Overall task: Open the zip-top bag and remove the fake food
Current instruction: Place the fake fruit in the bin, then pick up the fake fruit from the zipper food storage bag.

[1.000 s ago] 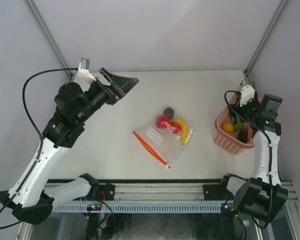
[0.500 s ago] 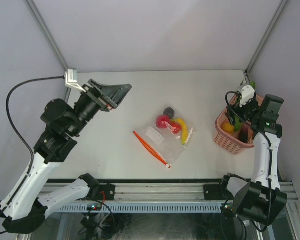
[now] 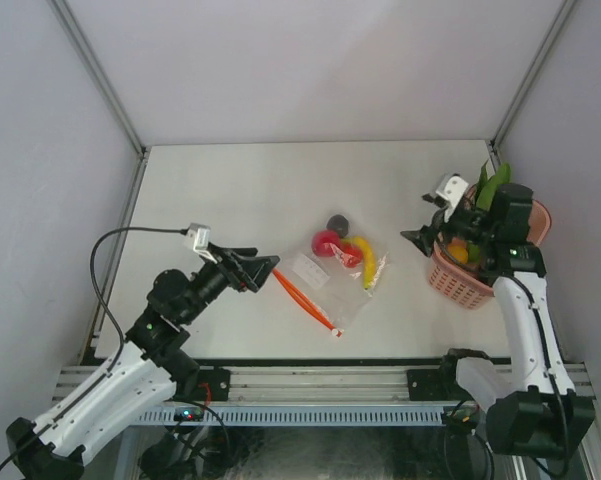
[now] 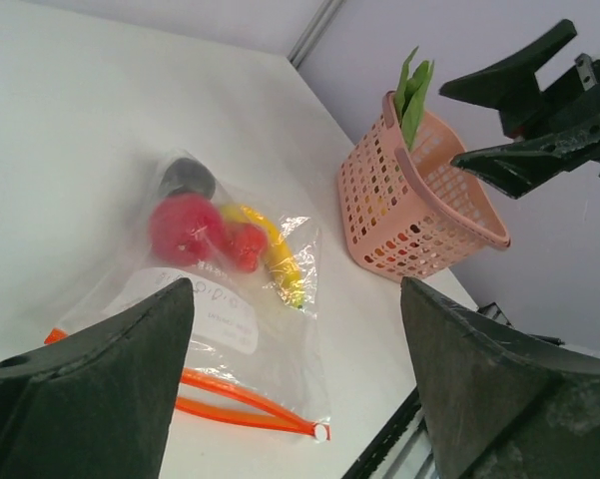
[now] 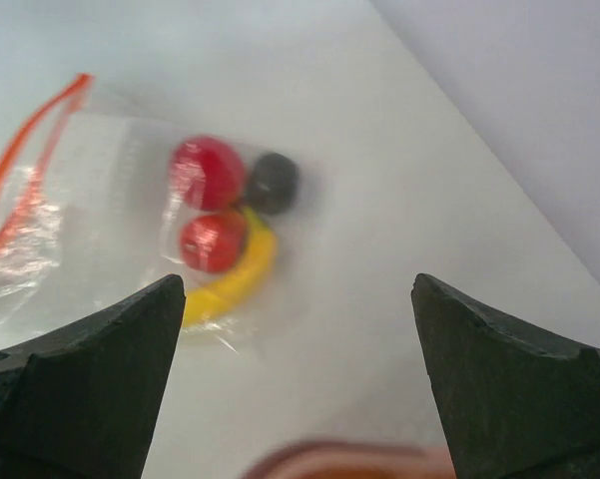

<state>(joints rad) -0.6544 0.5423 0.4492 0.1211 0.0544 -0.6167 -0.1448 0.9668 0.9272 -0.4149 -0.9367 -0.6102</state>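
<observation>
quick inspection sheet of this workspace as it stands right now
surface: white table, flat
job's things: zip-top bag lying flat mid-table, orange zipper toward the left arm; banana, red fruits and dark ball at its far end; seal state unclear
clutter: pink basket at right edge, holding green leafy vegetable and orange fruit
grippers: left end effector open, well above the table, facing the zipper edge; right end effector open, empty, beside the basket
cables: black cable looping off left arm
surroundings: grey walls, metal frame posts

left end effector (image 3: pixel 265 268) dropped beside zip-top bag (image 3: pixel 325 287); right end effector (image 3: pixel 417 220) cleared basket (image 3: pixel 446 276)
</observation>
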